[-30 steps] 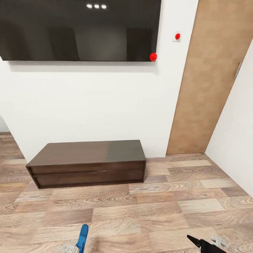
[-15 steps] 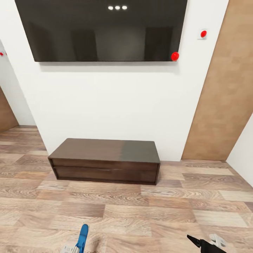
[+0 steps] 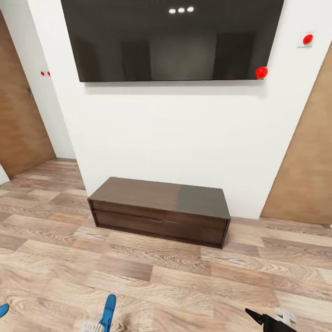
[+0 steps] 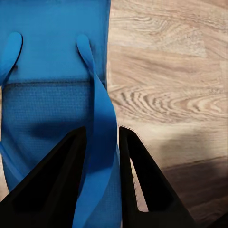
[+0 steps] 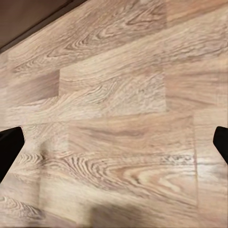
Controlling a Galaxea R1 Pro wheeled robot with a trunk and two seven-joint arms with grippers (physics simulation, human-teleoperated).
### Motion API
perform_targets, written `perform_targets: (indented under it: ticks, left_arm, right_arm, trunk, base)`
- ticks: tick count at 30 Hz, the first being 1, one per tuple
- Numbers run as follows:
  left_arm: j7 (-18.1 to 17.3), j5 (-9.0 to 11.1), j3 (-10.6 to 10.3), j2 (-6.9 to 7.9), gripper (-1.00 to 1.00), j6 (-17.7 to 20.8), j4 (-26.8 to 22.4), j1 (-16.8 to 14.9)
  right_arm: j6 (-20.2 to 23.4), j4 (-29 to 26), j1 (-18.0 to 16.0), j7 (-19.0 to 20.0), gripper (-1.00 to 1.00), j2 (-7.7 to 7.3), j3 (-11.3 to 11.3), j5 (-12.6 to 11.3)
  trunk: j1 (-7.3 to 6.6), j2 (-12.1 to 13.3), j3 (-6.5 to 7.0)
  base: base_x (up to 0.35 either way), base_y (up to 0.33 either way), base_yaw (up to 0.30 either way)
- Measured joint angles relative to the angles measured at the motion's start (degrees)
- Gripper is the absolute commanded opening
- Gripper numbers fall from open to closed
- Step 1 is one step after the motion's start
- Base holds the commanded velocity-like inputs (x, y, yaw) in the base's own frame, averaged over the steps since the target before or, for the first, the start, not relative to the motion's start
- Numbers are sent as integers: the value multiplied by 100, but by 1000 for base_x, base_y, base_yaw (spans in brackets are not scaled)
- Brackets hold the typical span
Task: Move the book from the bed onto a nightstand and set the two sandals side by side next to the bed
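At the far left edge of the head view, low down, a sliver of blue point(image 3: 2, 310) lies on the floor point(image 3: 175, 286); it may be the second sandal, though too little shows to be sure. Just right of it, at the near edge, the left gripper point(image 3: 102, 325) carries a sandal point(image 3: 109, 311), its thin sole standing up on edge. In the left wrist view the two dark fingers point(image 4: 137, 180) pinch one of the sandal's straps point(image 4: 102, 137), the flat sole point(image 4: 52, 95) hanging behind with a finely dotted footbed and smooth, rubbery straps.

The step in hand looks like carrying the sandal across the room, since the bed is not in sight. Doing it well means holding the pinch firm, because a soft strap can slip, keeping the arm steady while the base turns, and steering wide of the furniture.

Further off, against the white wall, sits a long low cabinet point(image 3: 161, 210), dark brown wood with a glossy flat top and drawer fronts, boxy and sharp-cornered; this is not a nightstand. Above it hangs a black glossy screen point(image 3: 170, 41). The floor is matte wood plank with a strong grain. At the near right the right gripper point(image 3: 265, 319) hangs over bare planks, its fingers spread wide and empty, as the right wrist view shows
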Motion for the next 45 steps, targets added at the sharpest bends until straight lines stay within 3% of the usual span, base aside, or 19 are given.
perform_targets:
  ticks: [45]
  left_arm:
    - [0,-8,-1,-6,-100,-2,8,3]
  right_arm:
    - [0,31,0,-3,100,35,0,0]
  trunk:
    - [0,0,0]
  base:
    - [0,0,286]
